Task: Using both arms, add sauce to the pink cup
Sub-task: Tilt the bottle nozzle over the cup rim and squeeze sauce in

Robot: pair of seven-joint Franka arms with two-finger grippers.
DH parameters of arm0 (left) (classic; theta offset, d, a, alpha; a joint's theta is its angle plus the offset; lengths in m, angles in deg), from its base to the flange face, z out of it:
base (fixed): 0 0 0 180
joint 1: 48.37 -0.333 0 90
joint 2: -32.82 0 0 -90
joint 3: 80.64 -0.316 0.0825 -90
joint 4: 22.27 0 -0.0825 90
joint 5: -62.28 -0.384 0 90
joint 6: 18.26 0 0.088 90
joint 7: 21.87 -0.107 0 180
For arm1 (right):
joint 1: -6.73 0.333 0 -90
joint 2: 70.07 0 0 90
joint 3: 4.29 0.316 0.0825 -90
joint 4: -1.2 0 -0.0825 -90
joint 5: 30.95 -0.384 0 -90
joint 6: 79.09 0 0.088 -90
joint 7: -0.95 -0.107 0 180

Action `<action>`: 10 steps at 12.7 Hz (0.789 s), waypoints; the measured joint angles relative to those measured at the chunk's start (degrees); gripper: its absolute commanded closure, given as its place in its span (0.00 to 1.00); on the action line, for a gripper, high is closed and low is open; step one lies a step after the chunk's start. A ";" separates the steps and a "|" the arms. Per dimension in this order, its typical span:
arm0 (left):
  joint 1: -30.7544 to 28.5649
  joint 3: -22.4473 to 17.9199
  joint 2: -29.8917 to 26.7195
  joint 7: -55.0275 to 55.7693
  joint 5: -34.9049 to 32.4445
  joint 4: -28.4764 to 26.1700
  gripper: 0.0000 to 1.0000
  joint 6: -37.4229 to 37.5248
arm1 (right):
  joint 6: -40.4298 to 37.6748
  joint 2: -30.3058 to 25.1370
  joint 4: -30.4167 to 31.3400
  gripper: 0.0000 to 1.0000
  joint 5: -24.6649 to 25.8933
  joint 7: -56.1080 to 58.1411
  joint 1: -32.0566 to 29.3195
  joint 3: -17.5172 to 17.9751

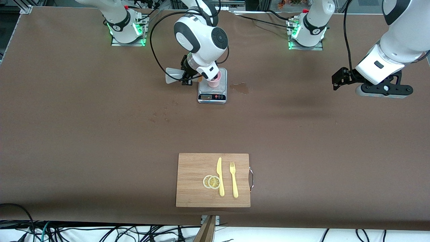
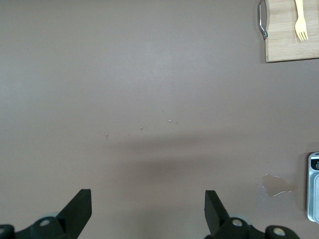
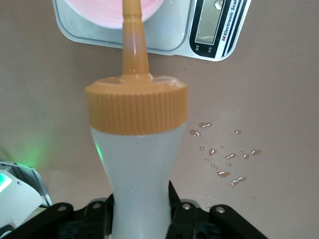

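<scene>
My right gripper point(image 1: 188, 76) is shut on the whitish squeeze bottle point(image 1: 174, 76) and holds it tipped nozzle-down over the pink cup. In the right wrist view the right gripper point(image 3: 141, 199) pinches the bottle's waist point(image 3: 137, 164), and the orange cap point(image 3: 135, 107) and its nozzle point(image 3: 133, 40) point into the pink cup point(image 3: 94, 7). The pink cup point(image 1: 215, 81) stands on a small kitchen scale point(image 1: 212, 96). No sauce flow shows. My left gripper point(image 1: 336, 83) waits, open and empty, above bare table at the left arm's end; it also shows in the left wrist view point(image 2: 148, 209).
A wet patch point(image 1: 240, 88) lies beside the scale toward the left arm's end, and droplets point(image 3: 224, 159) dot the table near it. A wooden cutting board point(image 1: 191, 181) with a yellow knife point(image 1: 220, 176), a fork point(image 1: 233, 179) and lemon slices point(image 1: 211, 182) lies near the front edge.
</scene>
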 measured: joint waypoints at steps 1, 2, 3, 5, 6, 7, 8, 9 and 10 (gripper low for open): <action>0.00 0.00 0.00 0.00 0.00 0.00 0.00 0.00 | -0.12 0.16 -0.12 0.72 0.06 -0.03 0.02 0.00; 0.00 0.00 0.00 0.00 0.00 0.00 0.00 0.00 | -0.26 0.23 -0.21 0.72 0.20 -0.08 0.05 0.00; 0.00 0.00 0.00 0.00 0.00 0.00 0.00 0.00 | -0.59 0.28 -0.42 0.72 0.47 -0.15 0.09 0.00; 0.00 0.00 0.00 0.00 0.00 0.00 0.00 0.00 | -1.96 0.62 -1.54 0.72 1.06 -0.23 0.16 0.00; 0.00 0.00 0.00 0.00 0.00 0.00 0.00 0.00 | -2.73 0.98 -2.38 0.72 1.38 -0.24 0.19 0.00; 0.00 0.00 0.00 0.00 0.00 0.00 0.00 0.00 | -3.29 1.37 -3.16 0.72 1.60 -0.25 0.21 0.00; 0.00 0.00 0.00 0.00 0.00 0.00 0.00 0.00 | -3.62 1.75 -3.79 0.72 1.66 -0.26 0.25 0.00; 0.00 0.00 0.00 0.00 0.00 0.00 0.00 0.00 | -3.75 2.06 -4.17 0.72 1.68 -0.28 0.31 0.00; 0.00 0.00 0.00 0.00 0.00 0.00 0.00 0.00 | -3.78 2.28 -4.35 0.72 1.68 -0.37 0.37 0.00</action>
